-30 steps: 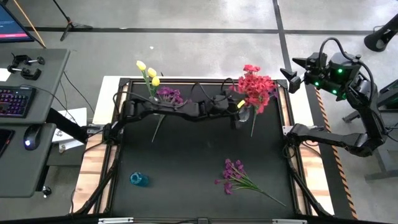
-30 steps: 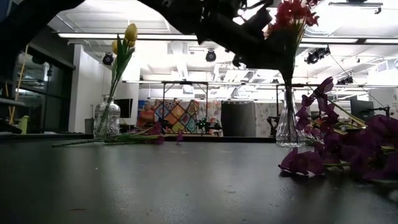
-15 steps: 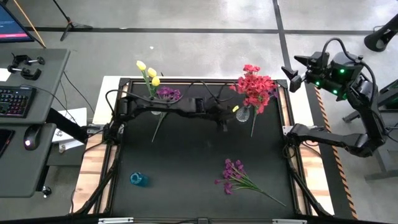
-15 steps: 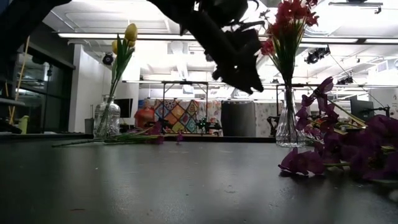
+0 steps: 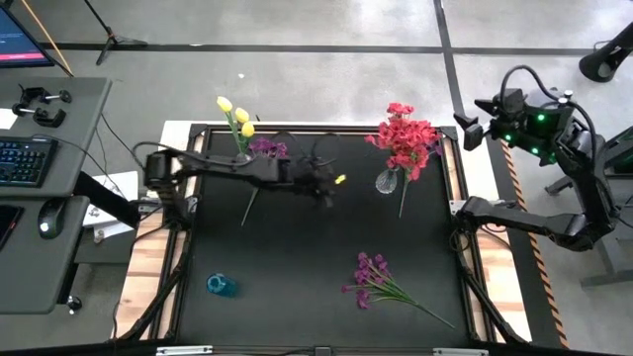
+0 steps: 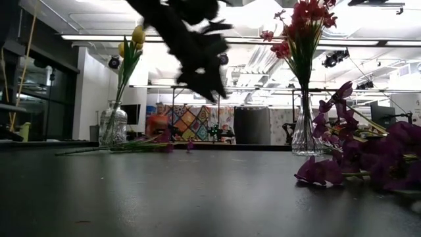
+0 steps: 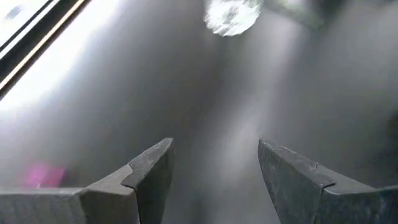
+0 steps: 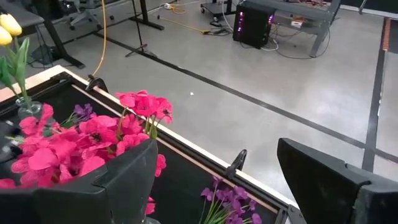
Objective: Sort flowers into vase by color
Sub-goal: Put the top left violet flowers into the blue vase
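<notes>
We count two clear glass vases: one (image 5: 240, 150) at the table's far left holding three yellow tulip-like blooms (image 5: 235, 115), one (image 5: 387, 181) at far right holding a dense red-pink bunch (image 5: 406, 138). Three loose purple bunches: one (image 5: 267, 150) lying beside the yellow vase, one beside the red-pink vase, one (image 5: 376, 280) near the front right, long thin green stems splayed. One small blue object (image 5: 222, 286) at front left, identity unclear. Left gripper (image 5: 329, 189) hangs over the matte black table (image 5: 297, 257) centre-back, fingers apart, nothing between them; its wrist view is blurred. Right gripper (image 8: 214, 180) sits raised off the table's right edge, fingers apart, empty. Low view shows the left arm only as a silhouette.
</notes>
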